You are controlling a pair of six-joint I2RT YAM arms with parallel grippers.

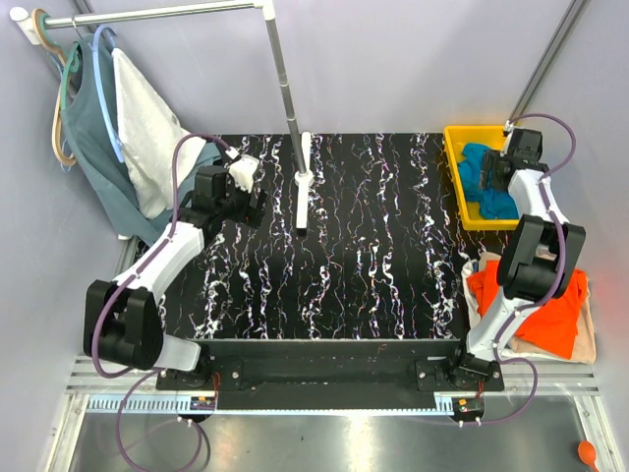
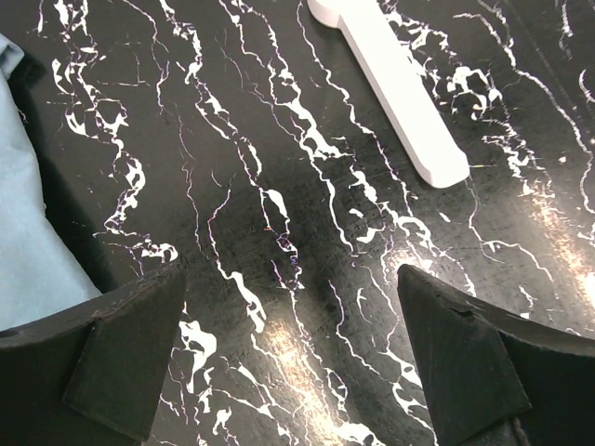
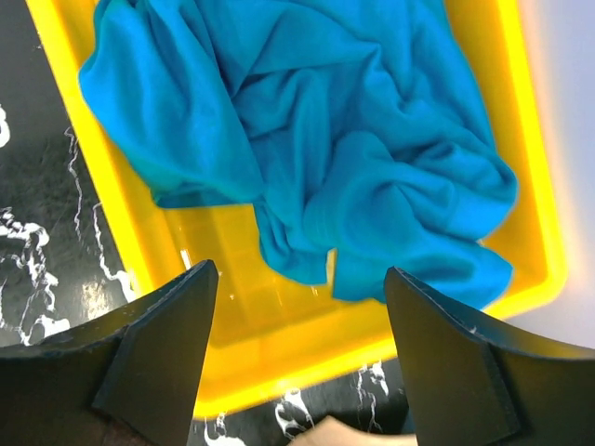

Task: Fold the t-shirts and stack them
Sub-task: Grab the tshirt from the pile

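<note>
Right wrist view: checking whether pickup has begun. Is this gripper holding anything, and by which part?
Nothing is held. The right gripper hangs open above the crumpled teal-blue cloth t-shirt in the yellow plastic bin.

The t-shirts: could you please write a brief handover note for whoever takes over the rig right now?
Left gripper: jaws open, empty, over the table.
Right gripper: jaws open, empty, above the teal shirt, which lies crumpled in the yellow bin.
Orange shirt lies on the cream shirt at the table's right edge; both are folded.
Done: orange and cream shirts folded and stacked.
To do: take out the teal shirt, fold it, add it to the stack.
</note>
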